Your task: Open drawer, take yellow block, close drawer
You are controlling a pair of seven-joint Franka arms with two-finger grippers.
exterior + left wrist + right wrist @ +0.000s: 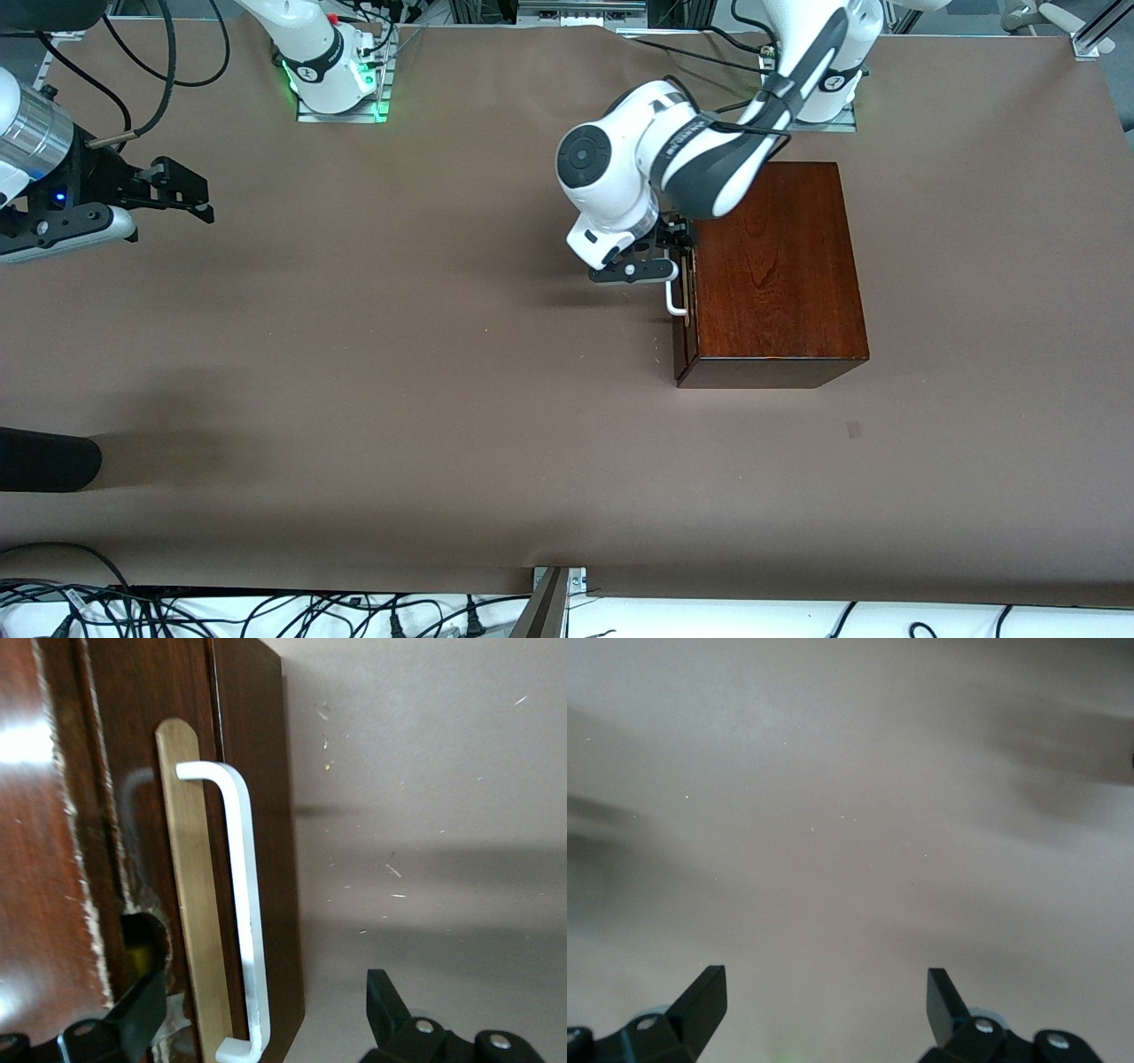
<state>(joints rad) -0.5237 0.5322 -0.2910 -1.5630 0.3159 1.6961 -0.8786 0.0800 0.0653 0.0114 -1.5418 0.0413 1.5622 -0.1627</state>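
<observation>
1. The yellow block is hidden — the drawer (684, 306) sits shut, mid-frame in the front view.
2. Left gripper (266, 1028): fingers (385, 1001) apart, straddling the white handle (241, 904).
3. Right gripper (826, 1001) waits over bare counter (399, 354) at upper left — fingers apart.

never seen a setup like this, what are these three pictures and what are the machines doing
These are two white robot arms bolted along one edge of a brown table, each ending in a two-finger gripper. The wide picture comes from a high camera facing the arms. The other two come from small cameras on each arm's wrist, looking past its own fingers.

On the table stands a glossy dark wooden box with a drawer in its side, shut. The left gripper is at the drawer's white handle, its open fingers on either side of the bar, not yet closed on it. The right gripper waits, open and empty, over bare table at the right arm's end. No yellow block is visible; nothing is held.
</observation>
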